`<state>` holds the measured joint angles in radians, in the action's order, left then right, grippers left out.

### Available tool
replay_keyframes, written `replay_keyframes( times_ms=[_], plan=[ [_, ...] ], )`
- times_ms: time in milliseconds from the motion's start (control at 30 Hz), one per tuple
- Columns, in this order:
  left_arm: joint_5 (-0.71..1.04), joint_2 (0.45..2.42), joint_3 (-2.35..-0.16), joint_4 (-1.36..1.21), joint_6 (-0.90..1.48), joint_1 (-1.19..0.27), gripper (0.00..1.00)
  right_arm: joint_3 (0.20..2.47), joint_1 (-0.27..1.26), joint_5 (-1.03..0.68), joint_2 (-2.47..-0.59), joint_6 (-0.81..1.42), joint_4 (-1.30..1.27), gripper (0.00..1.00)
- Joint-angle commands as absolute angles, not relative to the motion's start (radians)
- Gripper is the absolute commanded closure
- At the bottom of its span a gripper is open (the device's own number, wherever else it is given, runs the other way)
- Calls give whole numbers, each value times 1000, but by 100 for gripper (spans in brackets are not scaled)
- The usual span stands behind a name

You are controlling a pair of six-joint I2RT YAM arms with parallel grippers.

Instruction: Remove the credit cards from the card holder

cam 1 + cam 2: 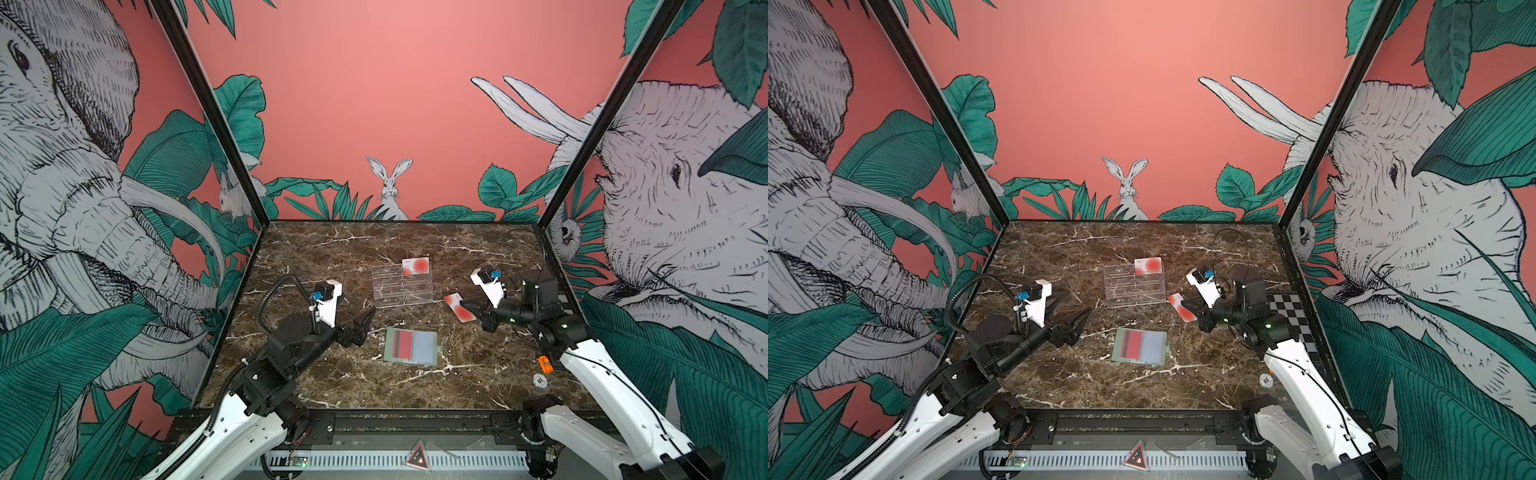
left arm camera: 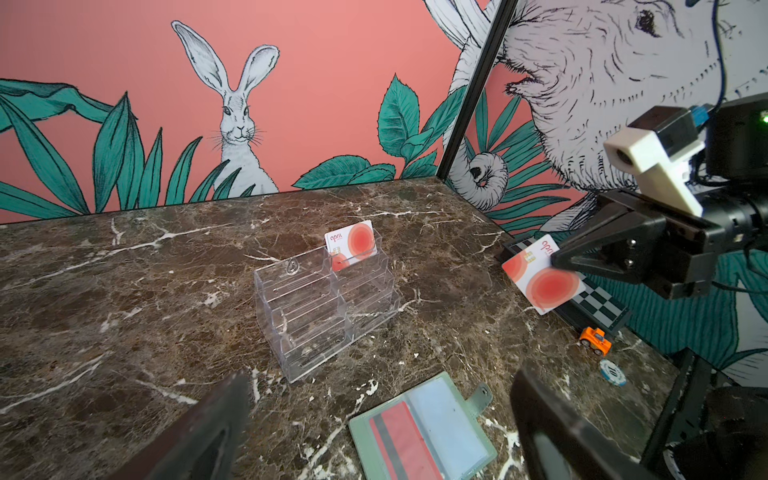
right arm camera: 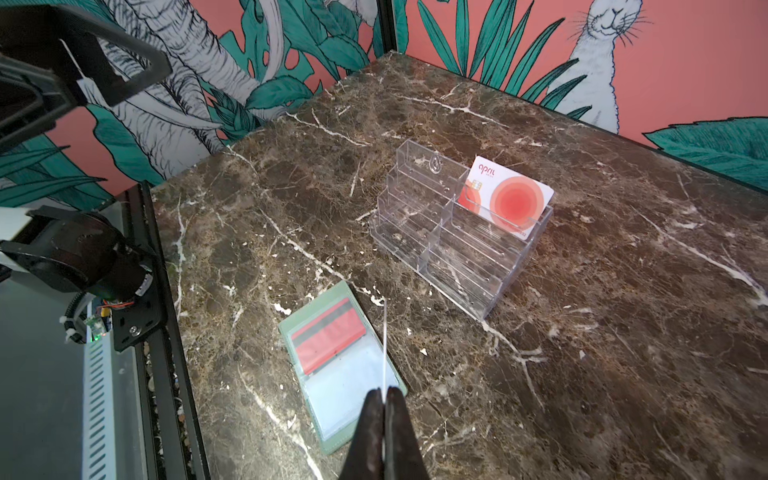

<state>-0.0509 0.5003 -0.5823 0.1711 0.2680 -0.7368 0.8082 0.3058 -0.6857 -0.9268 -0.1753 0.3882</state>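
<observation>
Left to right. The left gripper (image 1: pixel 1076 303), jaws wide apart and empty, hangs at ten o'clock of the card holder (image 1: pixel 411 346), which lies open on the marble table (image 1: pixel 332 249). We count three credit cards:
- the striped card (image 1: pixel 402 344), in the holder's nine-o'clock sleeve;
- the slotted card (image 1: pixel 417 266), in the acrylic stand (image 1: pixel 401 291) at twelve o'clock;
- the held card (image 1: pixel 454 301), clamped by the right gripper (image 1: pixel 467 308) at two o'clock.

We judge one extraction left.

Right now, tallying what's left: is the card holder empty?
Not empty. The card holder lies spread open with a red dark-striped card tucked in one side; its other side looks empty.
</observation>
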Motion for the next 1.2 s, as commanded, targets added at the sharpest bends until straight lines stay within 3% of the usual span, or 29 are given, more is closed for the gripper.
replay_keyframes(
  times_ms=[0, 1167],
  plan=[
    [-71, 486, -566, 184, 268, -732, 1, 848, 310, -667, -931, -256, 402, 100],
    [-136, 373, -546, 269, 262, -732, 1, 1043, 314, -641, -1179, -450, 482, 100]
  ],
)
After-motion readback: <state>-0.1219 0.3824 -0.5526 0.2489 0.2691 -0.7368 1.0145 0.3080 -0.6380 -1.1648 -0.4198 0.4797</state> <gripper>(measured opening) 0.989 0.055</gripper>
